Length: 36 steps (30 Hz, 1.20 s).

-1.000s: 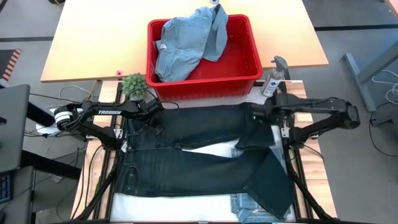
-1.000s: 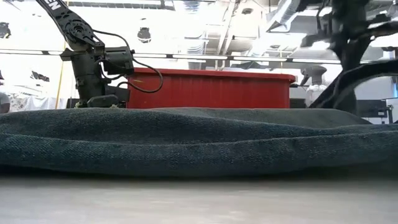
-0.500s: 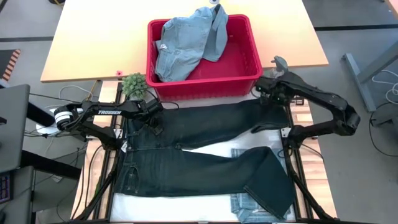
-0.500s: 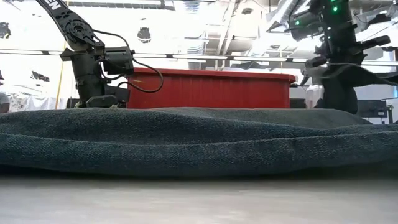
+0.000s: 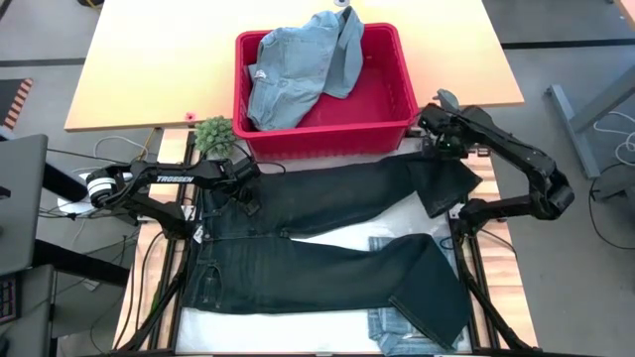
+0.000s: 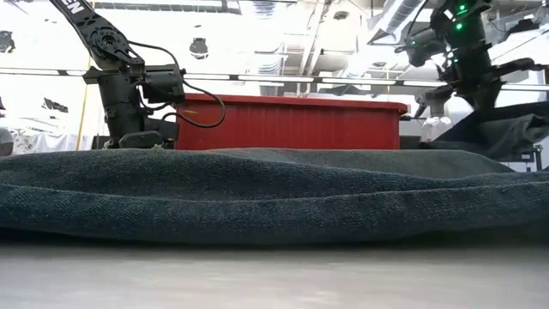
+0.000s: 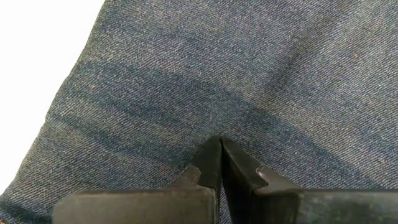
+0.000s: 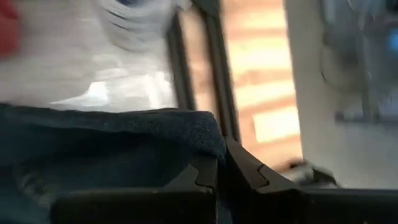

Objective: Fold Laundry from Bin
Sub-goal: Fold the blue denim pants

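Here one bin (image 5: 397,99); one trousers (image 5: 317,248); two grippers.

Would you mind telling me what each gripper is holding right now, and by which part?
The right gripper pinches the dark trousers at the hem end of one leg. The left gripper is shut, pressed on the trousers near the waist, holding nothing.

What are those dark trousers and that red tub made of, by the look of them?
The dark trousers look like denim: the left wrist view shows a diagonal twill weave in faded blue-grey, matte. The red tub seems to be moulded plastic, smooth and slightly glossy, with a rolled rim and thin ribbed walls. The light blue piece inside it also looks like denim, paler and softer.
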Each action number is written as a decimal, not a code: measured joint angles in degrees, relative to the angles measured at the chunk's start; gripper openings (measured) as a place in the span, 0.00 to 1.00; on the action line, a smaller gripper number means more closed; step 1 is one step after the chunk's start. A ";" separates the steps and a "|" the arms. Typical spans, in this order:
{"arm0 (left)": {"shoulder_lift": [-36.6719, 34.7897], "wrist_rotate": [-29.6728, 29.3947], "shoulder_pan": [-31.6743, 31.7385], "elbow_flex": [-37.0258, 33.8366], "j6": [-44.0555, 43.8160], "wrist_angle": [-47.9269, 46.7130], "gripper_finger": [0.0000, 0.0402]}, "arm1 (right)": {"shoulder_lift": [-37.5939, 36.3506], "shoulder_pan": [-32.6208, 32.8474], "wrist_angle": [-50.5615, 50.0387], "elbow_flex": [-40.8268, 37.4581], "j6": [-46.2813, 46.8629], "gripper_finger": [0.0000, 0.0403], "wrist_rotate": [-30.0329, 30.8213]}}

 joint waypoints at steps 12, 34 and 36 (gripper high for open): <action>0.00 0.55 0.00 -0.02 -0.52 0.05 0.00 | 10.60 -1.80 0.37 0.02 -10.46 0.12 6.21; 0.00 0.79 0.00 -0.02 -0.56 0.24 0.00 | 14.08 1.91 -1.27 0.04 3.56 0.28 10.34; 0.00 0.79 0.00 -0.02 -0.56 0.26 0.00 | 13.04 2.10 -1.30 0.04 3.32 0.36 10.34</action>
